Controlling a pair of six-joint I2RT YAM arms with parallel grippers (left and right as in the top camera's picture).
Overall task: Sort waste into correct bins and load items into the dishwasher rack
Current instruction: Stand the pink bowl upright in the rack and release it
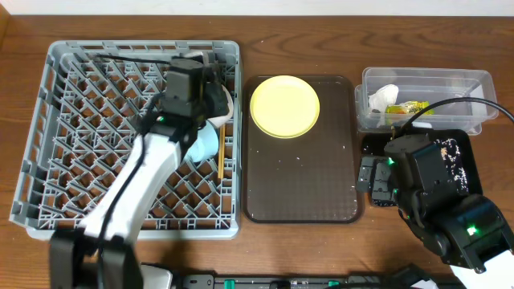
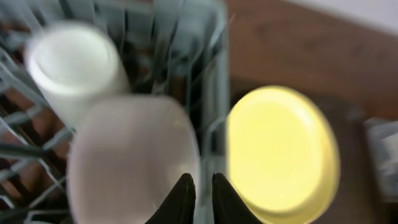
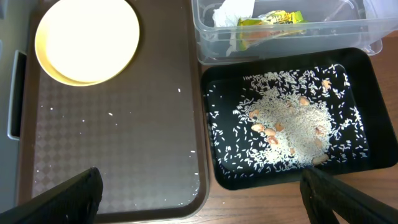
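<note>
One plate (image 1: 285, 106) left to load

Wrapper (image 3: 273, 18) and tissue (image 3: 233, 11) lie in the clear tub (image 3: 292, 46), crumbs (image 3: 286, 127) in the black tray (image 3: 373, 168). Cup (image 2: 74, 62), white bowl (image 2: 134, 162), blue bowl (image 1: 205, 143) and chopsticks (image 1: 220, 160) sit in the rack (image 1: 80, 104). It rests on the brown tray (image 1: 301, 185). Left jaws are nearly closed, right jaws wide apart, both empty.

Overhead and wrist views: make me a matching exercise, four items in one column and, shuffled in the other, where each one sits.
Items:
1. yellow plate
2. snack wrapper
3. food crumbs
4. cream cup

Places:
A. in the black tray
B. in the clear tub
C. on the brown serving tray
D. in the dishwasher rack

Pairs: 1-C, 2-B, 3-A, 4-D
</note>
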